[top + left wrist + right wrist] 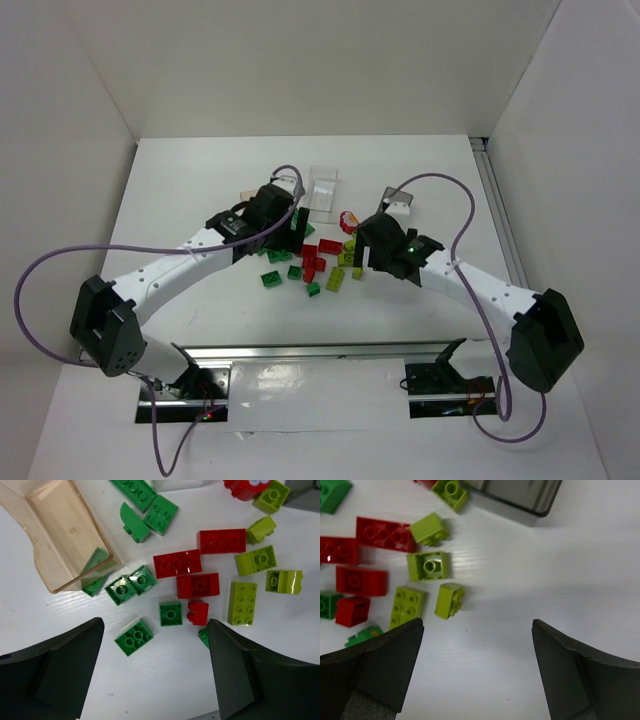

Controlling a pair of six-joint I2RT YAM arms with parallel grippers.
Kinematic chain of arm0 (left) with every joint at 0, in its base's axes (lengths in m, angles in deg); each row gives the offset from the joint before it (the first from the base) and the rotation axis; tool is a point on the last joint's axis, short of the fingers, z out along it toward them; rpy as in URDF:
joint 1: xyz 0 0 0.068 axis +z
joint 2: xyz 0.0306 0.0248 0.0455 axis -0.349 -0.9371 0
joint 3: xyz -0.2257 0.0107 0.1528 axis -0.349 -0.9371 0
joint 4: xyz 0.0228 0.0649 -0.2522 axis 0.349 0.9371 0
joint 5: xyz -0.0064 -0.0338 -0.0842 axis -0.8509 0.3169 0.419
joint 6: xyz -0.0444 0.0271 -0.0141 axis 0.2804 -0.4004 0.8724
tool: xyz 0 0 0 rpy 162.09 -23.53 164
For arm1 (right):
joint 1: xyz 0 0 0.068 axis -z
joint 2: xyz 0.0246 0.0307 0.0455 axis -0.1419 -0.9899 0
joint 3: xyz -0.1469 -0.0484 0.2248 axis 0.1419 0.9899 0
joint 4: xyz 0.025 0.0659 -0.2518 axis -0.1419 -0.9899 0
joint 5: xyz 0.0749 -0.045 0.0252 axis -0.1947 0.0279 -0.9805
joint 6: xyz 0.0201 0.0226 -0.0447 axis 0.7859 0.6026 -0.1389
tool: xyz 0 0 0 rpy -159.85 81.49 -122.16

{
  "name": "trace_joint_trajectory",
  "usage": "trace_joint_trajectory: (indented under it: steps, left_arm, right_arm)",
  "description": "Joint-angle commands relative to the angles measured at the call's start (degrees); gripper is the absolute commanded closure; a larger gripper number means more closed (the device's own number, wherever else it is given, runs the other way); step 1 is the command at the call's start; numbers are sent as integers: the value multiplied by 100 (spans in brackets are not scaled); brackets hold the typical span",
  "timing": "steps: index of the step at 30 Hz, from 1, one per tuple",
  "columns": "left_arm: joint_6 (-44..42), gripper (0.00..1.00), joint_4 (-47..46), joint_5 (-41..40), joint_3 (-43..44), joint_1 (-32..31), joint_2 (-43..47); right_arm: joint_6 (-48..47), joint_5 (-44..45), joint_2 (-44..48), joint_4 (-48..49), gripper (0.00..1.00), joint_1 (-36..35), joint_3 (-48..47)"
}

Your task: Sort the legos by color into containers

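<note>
The left claw (155, 627) is hanging over the white surface (50, 610) with its two dark fingers (65, 670) standing wide apart and gripping nothing. A small green brick (134, 636) is lying between them, nearer the left finger and clear of it. Just ahead of the claw a square green brick (171, 613) is sitting beside a small red brick (198, 612), and further ahead three longer red bricks (176, 563) are lying close together. Ahead and to the left an amber-tinted box (65, 525) is resting on the surface, with a green wedge (95, 567) showing through its nearest corner; whether the wedge is lying inside or under the box cannot be told. Ahead and to the right several yellow-green bricks (242, 602) are lying loose and apart from one another. The right claw (477, 625) is likewise standing open and holding nothing, with only bare surface between its fingers. Ahead of its left finger four lime bricks (429, 565) are lying near each other, with red blocks (385, 534) further left, and a grey-tinted box (512, 495) is sitting far ahead. From above, a clear box (322, 190) is lying beyond both claws, between them.
</note>
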State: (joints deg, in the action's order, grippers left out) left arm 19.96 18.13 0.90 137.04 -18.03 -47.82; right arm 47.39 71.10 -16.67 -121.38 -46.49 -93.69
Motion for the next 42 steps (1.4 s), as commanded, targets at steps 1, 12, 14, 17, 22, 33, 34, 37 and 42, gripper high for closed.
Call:
trace_joint_trajectory:
  steps: [1,12,14,17,22,33,34,37,42]
  left_arm:
    - [217,7,86,-569,37,31,217]
    - [746,8,-185,166,-560,795,664]
    - [746,8,-238,289,-622,796,665]
    - [746,8,-239,412,-622,866,665]
    - [746,8,-291,465,-727,866,665]
    - [640,8,-414,712,-850,919,770]
    - [588,7,-414,712,-850,919,709]
    - [535,7,-414,772,-798,919,656]
    - [412,2,-414,1106,-684,919,542]
  right_arm:
    - [99,-501,515,758,5,-114,388]
    - [161,-994,-249,1366,17,-114,565]
    - [161,-819,-521,1419,22,-114,504]
    - [284,-607,-855,1366,27,-114,433]
    - [284,-607,-1180,1428,30,-114,327]
    - [223,-414,-1208,1314,78,-114,65]
    - [223,-292,-1121,1096,85,-114,12]
    - [170,-19,-620,594,97,-114,-243]
    - [-127,316,-170,320,97,236,-788]
